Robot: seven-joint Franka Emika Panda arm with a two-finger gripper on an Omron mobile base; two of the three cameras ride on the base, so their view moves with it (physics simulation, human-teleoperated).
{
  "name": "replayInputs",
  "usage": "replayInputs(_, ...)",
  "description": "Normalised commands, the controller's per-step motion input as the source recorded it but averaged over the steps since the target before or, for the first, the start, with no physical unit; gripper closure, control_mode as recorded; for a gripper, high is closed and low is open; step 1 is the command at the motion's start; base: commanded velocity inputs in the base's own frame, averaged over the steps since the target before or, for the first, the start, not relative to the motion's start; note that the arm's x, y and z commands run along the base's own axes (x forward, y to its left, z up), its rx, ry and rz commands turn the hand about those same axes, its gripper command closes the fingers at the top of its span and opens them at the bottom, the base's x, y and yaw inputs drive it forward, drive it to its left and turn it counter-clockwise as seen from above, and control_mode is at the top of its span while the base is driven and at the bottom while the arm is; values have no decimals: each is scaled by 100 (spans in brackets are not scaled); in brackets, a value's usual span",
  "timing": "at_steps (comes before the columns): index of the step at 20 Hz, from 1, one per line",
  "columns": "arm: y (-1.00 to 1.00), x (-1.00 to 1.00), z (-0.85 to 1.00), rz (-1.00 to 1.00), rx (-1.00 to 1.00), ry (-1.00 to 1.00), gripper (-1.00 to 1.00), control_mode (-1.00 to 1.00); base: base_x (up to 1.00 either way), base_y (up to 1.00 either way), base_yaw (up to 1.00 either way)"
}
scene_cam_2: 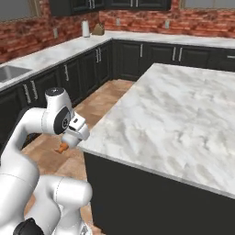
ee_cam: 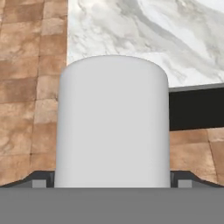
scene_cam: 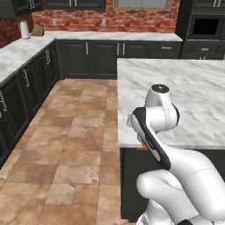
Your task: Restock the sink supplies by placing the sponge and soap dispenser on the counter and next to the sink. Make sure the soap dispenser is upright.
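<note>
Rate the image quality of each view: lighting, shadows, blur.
Left base view: flat, even rendered light, no hard shadows, soft low-resolution edges on the counter. Right base view: the same flat light, sink cropped at the left edge. Hand view: the soap dispenser looms huge between the fingertips, a featureless grey-white body.

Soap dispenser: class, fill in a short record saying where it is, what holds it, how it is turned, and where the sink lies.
soap dispenser: white body, past the island's edge, above the floor
jaws: closed on the bottle's sides
nozzle: orange, pokes out below the hand; bottle not upright
island: marble top, beside the hand
sink: set in the counter, across the aisle
placing: not yet done
</note>
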Motion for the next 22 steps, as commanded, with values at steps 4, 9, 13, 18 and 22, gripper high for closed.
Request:
replayInputs(4,0,0,0,0,0,0,100,100,0,100,-12)
replayInputs(9,0,0,0,0,0,0,100,100,1,100,-11)
replayInputs(13,0,0,0,0,0,0,100,100,18,100,-8)
replayInputs(18,0,0,0,0,0,0,100,100,50,100,-2)
replayInputs(22,0,0,0,0,0,0,100,100,86,100,14)
